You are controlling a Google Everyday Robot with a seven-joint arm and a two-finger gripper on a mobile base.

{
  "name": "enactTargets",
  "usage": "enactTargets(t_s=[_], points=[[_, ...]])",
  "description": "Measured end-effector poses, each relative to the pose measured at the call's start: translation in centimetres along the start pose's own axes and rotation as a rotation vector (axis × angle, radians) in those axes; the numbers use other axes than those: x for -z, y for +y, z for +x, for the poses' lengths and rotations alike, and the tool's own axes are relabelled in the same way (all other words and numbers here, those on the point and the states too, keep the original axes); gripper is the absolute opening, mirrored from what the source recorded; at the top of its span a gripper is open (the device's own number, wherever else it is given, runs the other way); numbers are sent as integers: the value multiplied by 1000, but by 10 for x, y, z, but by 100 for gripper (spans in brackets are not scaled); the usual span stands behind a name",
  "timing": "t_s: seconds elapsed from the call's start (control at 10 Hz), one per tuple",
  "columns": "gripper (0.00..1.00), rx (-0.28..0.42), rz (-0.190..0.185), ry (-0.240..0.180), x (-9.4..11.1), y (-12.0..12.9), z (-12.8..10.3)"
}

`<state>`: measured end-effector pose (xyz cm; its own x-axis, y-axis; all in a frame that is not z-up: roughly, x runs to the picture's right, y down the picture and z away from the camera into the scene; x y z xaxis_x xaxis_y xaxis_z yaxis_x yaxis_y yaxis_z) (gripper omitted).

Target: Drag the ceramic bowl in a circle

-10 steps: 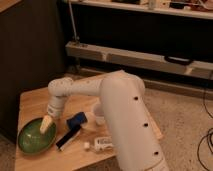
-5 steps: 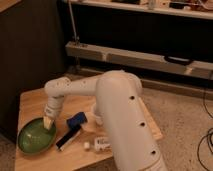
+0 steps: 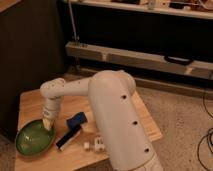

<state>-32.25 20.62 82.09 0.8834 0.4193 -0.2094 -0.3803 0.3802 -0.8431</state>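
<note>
The ceramic bowl (image 3: 34, 138) is a wide, shallow, glossy green dish with a darker rim, sitting at the front left corner of the wooden table (image 3: 30, 102). My gripper (image 3: 48, 124) reaches down from the white arm and rests on the bowl's right inner rim. The arm's large white body fills the middle of the view and hides part of the table's right side.
A blue and black object (image 3: 71, 131) lies just right of the bowl. Small white items (image 3: 95, 145) sit near the table's front edge. A dark wall panel stands to the left, and a low metal rail and shelf run behind the table.
The gripper has moved down slightly. The arm's elbow has swung a little with it.
</note>
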Motion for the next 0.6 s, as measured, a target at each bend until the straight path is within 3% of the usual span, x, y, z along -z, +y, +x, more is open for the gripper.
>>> enactTargets(t_s=[0.2,0.4,0.6], points=[[23,5,11,12,-2,1,-2],[9,6,51,15,8,1,-2],[7,-8,117,17,31,-4,-5]])
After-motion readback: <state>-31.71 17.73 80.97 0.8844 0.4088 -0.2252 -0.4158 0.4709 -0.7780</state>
